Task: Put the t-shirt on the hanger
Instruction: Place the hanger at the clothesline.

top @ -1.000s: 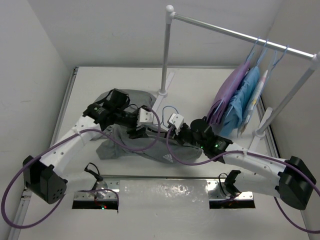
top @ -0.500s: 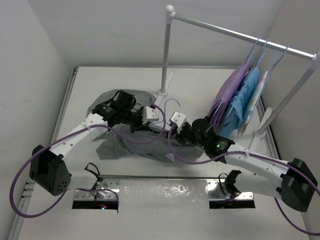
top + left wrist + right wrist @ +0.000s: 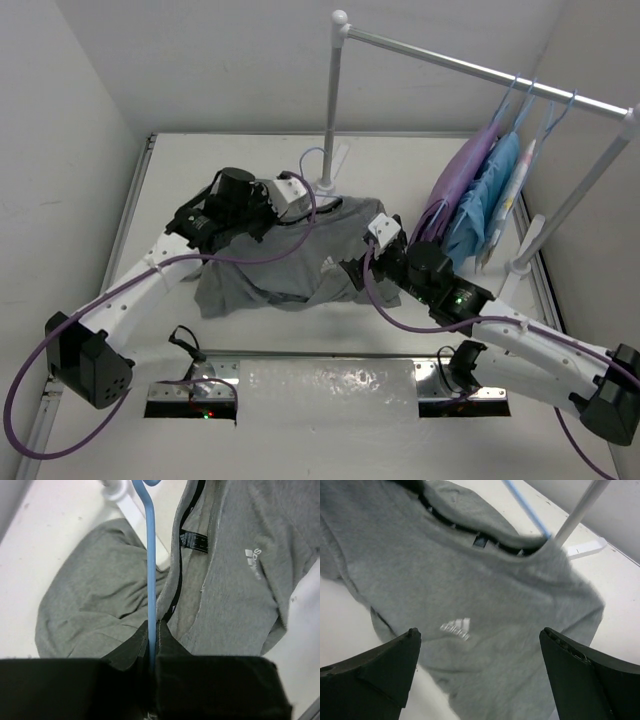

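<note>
The left gripper (image 3: pixel 151 630) is pinching its two black fingers together on the hanger (image 3: pixel 149 555), gripping the thin, smooth, light-blue wire of its arm, to the left of the hook. In the left wrist view the arm is running toward 12 o'clock and curling into the hook at the top edge. Part of the hanger's body is in view, running into the shirt's neck opening, but it is not possible to say how much of it is sitting inside the cloth.

The t-shirt (image 3: pixel 100 595) is a soft, matte grey knit, creased and falling in loose folds. Its dark-lined neck opening is lying just beside the wire at 3 o'clock, showing a black label (image 3: pixel 194 541). A small white striped logo (image 3: pixel 252 557) is sitting farther toward 2 o'clock.

From above, the t-shirt (image 3: pixel 300 255) is spreading over the white table (image 3: pixel 180 160) near its middle. Its collar end is bunching under the left gripper (image 3: pixel 285 195), and the hook is poking out toward 12 o'clock.

The right gripper (image 3: pixel 358 268) is hovering at the shirt's 4 o'clock edge. In its own camera its dark wedge-shaped fingers (image 3: pixel 385 665) are standing wide apart over the chest logo, holding nothing.

A white tubular rack (image 3: pixel 332 100) is rising at 12 o'clock. Purple and light-blue garments (image 3: pixel 475 200) are hanging from its rail at 2 o'clock.
</note>
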`<state>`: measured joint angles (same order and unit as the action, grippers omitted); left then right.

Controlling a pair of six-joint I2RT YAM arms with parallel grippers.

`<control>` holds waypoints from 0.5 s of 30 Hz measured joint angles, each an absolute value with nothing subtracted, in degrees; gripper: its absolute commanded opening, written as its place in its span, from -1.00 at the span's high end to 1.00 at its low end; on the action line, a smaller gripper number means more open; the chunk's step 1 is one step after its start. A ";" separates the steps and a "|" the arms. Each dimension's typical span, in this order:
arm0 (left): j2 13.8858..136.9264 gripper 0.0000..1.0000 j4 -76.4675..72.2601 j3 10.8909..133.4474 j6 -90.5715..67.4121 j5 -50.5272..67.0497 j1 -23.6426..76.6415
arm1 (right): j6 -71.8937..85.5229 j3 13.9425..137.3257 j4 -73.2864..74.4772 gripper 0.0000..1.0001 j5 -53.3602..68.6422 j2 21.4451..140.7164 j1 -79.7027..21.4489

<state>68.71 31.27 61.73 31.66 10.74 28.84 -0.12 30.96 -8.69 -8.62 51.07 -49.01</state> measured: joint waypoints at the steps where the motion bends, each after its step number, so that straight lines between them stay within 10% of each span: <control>1: 69.10 1.00 31.03 62.43 30.89 9.96 28.84 | 0.21 30.96 -8.14 -0.98 -8.64 50.48 -48.99; 15: 79.55 1.00 34.30 94.08 25.41 3.51 34.50 | 5.21 24.71 -6.94 -0.98 -3.60 49.74 -49.01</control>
